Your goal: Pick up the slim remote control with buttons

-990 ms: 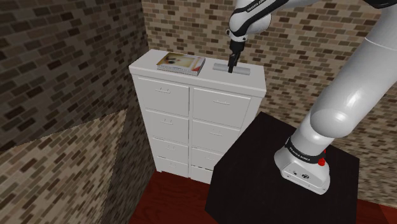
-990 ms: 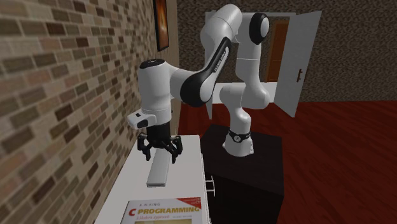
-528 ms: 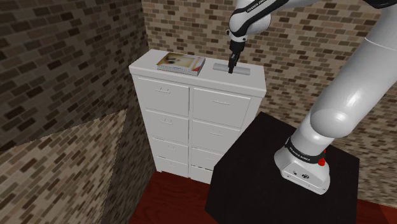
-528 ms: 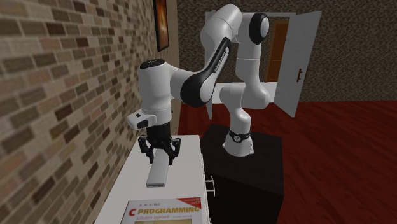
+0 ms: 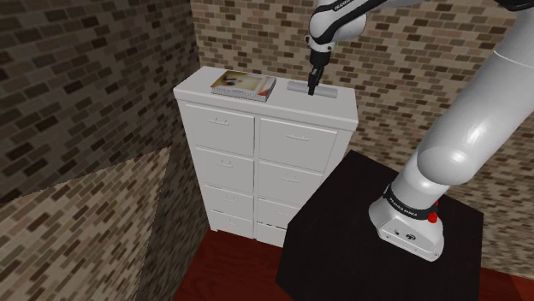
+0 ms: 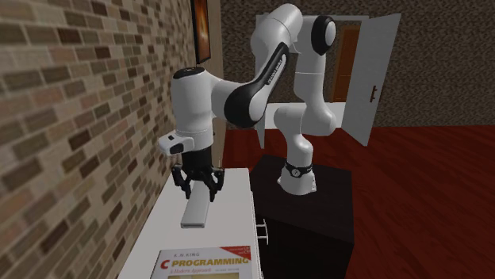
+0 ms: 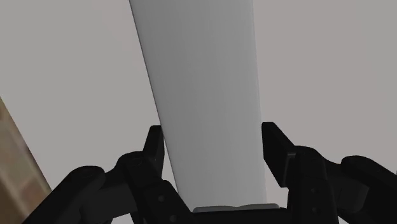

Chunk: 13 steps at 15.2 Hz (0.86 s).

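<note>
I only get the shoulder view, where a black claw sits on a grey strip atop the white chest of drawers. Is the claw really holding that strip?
Observer: It looks so. In the wrist view the gripper has its two black fingers pressed against the long edges of the remote control. The remote is drawn plain pale grey, with no buttons showing.
Operator: And the book lying beside it, what is it?
Observer: The second exterior view shows the cover: the book reads "C PROGRAMMING".
Operator: Is there anything behind the arm?
Observer: A white door stands open there.
</note>
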Motion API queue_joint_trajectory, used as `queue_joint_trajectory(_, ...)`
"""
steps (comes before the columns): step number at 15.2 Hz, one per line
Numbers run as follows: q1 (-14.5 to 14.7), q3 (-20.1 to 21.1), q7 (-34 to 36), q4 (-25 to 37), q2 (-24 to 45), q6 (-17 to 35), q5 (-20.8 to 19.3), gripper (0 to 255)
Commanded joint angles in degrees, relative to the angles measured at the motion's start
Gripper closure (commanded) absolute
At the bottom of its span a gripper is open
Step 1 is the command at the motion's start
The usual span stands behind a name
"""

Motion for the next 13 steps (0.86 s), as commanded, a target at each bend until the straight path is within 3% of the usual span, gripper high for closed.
queue_joint_trajectory(1,0.05,0.11,0.30,0.66,-0.85,-1.48,-0.29,255)
queue_joint_trajectory(13,0.12,0.52,0.93,5.57,-3.94,-9.34,-1.18,255)
